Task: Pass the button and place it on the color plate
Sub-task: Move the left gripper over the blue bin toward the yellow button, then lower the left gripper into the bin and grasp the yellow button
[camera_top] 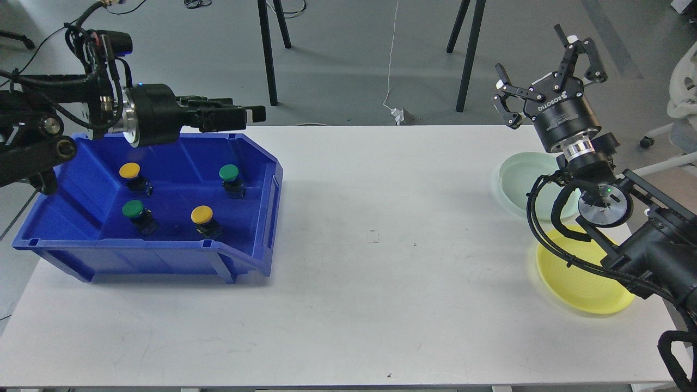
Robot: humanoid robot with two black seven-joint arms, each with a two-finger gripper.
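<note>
Two yellow buttons (129, 171) (202, 214) and two green buttons (228, 173) (133, 208) stand in a blue bin (163, 258) on the left of the table. My left gripper (248, 114) lies level over the bin's back rim, pointing right. It holds nothing, and its fingers are seen side-on, so they cannot be told apart. My right gripper (536, 57) is open and empty, pointing up beyond the table's far right edge. A pale green plate (517, 179) and a yellow plate (572, 280) lie at the right, partly hidden by my right arm.
The white table (381, 245) spans the view. Black stand legs (269, 54) (468, 54) and a white cable (392, 65) are on the floor behind it. A white chair (683, 92) is at the far right.
</note>
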